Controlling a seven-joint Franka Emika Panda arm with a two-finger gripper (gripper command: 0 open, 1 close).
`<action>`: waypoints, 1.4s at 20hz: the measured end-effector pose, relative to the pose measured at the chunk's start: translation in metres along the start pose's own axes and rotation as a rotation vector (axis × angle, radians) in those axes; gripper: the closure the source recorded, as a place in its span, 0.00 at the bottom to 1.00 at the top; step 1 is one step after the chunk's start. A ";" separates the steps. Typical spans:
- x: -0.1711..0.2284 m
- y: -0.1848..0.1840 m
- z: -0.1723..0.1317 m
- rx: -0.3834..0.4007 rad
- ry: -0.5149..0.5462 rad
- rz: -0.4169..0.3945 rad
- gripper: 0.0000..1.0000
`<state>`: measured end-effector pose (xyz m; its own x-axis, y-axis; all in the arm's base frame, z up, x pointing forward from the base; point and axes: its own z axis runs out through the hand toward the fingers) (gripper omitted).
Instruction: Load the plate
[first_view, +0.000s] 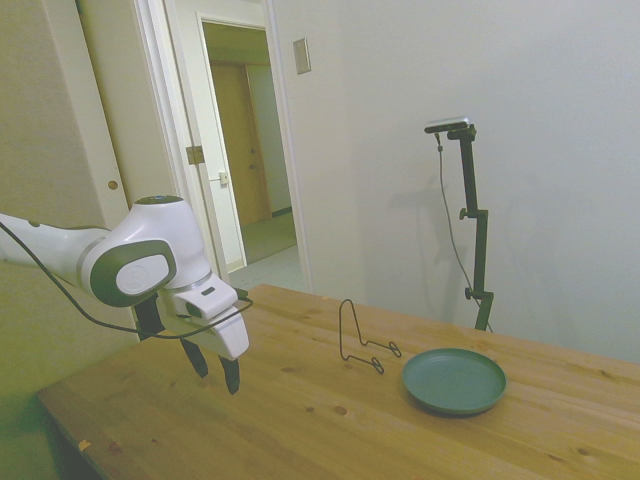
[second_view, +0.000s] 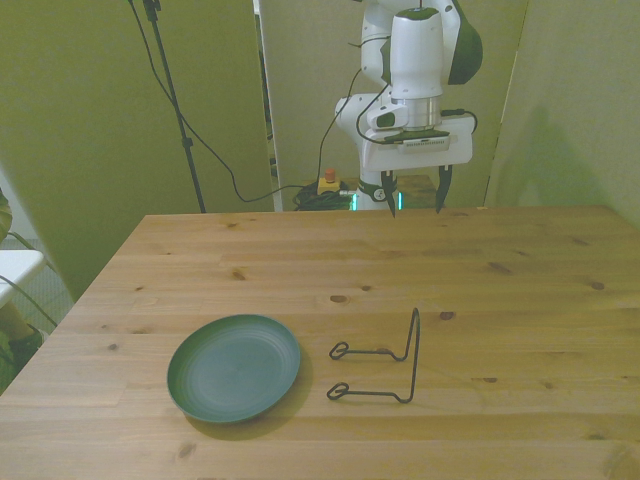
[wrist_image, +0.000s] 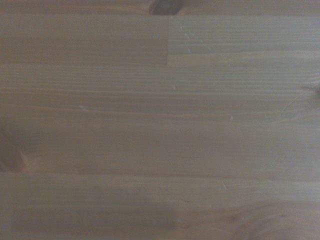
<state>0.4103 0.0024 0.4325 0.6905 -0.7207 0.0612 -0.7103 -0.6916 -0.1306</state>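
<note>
Table (second_view: 520, 270): pine, and all the wrist view shows. Gripper (second_view: 413, 201): hovering over the far side, its 2 fingers spread wide and holding nothing, well apart from the goods. Plate (second_view: 234, 365): teal, flat on the near side toward the front view's left, nothing on it. Stand (second_view: 385, 368): black wire, upright just beside the plate, also bare. We judge the reach as step 1; we would take the plate by its rim, then tilt it into the stand.

Pale, plain walls (first_view: 420, 80) enclose the room. An open doorway (first_view: 245, 150) with white trim leads into a corridor, where a closed wooden door (first_view: 238, 140) stands. A small grey wall plate (first_view: 301, 56) is mounted right of the doorway. Wooden table (first_view: 300, 420), knotted planks.
</note>
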 end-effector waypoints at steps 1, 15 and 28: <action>0.000 0.000 0.000 0.000 -0.001 0.000 0.00; 0.058 0.029 -0.022 0.000 0.051 0.028 0.00; 0.167 0.093 -0.020 -0.051 0.093 0.067 0.00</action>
<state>0.4570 -0.1833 0.4501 0.6274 -0.7649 0.1457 -0.7620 -0.6416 -0.0873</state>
